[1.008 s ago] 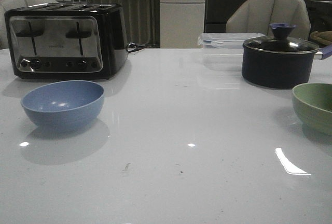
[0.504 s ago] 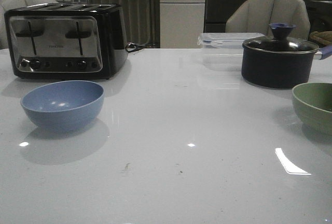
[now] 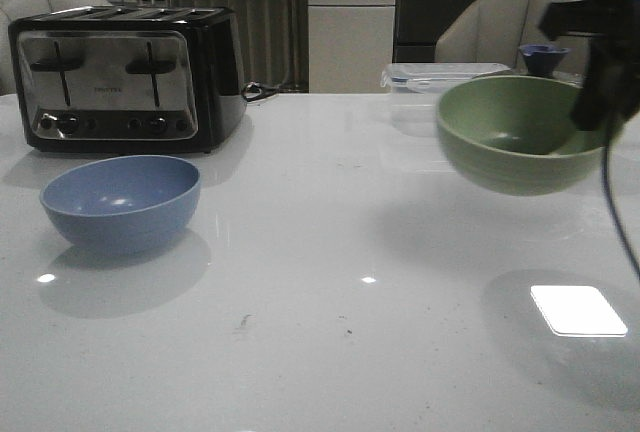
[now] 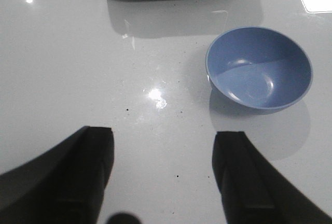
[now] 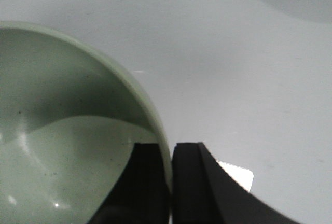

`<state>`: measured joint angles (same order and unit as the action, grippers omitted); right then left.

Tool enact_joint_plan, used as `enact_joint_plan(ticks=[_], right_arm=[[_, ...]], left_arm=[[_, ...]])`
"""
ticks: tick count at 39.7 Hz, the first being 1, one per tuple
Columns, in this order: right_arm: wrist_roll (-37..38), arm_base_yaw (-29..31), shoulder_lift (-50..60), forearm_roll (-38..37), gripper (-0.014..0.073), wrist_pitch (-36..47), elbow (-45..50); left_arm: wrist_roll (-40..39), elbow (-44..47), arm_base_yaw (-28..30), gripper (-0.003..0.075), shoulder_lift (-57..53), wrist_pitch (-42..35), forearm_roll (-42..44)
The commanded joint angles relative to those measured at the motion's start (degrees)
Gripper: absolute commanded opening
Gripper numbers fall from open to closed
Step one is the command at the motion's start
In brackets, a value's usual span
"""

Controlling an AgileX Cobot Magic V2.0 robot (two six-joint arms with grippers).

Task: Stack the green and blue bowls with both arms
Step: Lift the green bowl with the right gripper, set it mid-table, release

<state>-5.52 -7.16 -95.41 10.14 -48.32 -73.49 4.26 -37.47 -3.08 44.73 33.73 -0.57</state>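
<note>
The pale green bowl [image 3: 510, 132] hangs in the air above the table at the right, tilted a little. My right gripper [image 3: 597, 102] is shut on its right rim. In the right wrist view one finger is inside the green bowl [image 5: 57, 130] and one outside, pinching the rim at my right gripper [image 5: 170, 154]. The dusty blue bowl [image 3: 121, 202] sits upright on the table at the left, in front of the toaster. In the left wrist view my left gripper [image 4: 163, 141] is open and empty above bare table, a short way from the blue bowl [image 4: 259, 68].
A black-and-silver toaster [image 3: 120, 77] stands at the back left. A clear lidded container [image 3: 440, 77] sits at the back right; the dark pot's blue knob [image 3: 545, 55] shows behind the green bowl. A bright light reflection [image 3: 578, 310] lies on the table's right front.
The green bowl, resting at the right edge before, is now lifted and carried left and up by my right gripper, covering the dark pot. The blue bowl has not moved.
</note>
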Motion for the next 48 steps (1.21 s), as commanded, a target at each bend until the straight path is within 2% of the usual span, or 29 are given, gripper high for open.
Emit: enact_joint_plan(ticks=[1,7,13,27,31,36,39,48], right_arm=[[-0.84,-5.49,1.72,2.07,0.0056,2.66,-1.65],[-0.84,-12.78,-1.59,4.39,0.0056,5.25,-1.65],[-0.84,-16.48,-5.07,5.71,0.0057,7.1,-1.65],[-0.84,-16.44,-9.07,3.23,0.0063,7.57,-1.6],[-0.84,-16.44,-9.17,3.23,0.015,7.52,-1.6],[-0.84,-16.44,-9.17,3.05,0.0365,8.26,-1.6],[-0.84,-16.44,-8.85,2.77,0.0437,8.88,-1.6],[-4.72,-18.54,0.52,2.54,0.0447,10.12,0.43]], left_arm=[[-0.03,-2.01,0.11,0.0475,-0.09,-4.23,0.02],[-0.03,-2.01,0.11,0.0475,-0.09,-4.23,-0.24],[-0.03,-2.01,0.11,0.0475,-0.09,-4.23,-0.33],[-0.03,-2.01,0.11,0.0475,-0.09,-4.23,-0.33],[-0.03,-2.01,0.11,0.0475,-0.09,-4.23,-0.33],[-0.03,-2.01,0.11,0.0475,-0.09,-4.23,-0.33],[-0.03,-2.01,0.11,0.0475,-0.09,-4.23,-0.33],[-0.03,-2.01,0.11,0.0475,-0.09,-4.23,-0.33]])
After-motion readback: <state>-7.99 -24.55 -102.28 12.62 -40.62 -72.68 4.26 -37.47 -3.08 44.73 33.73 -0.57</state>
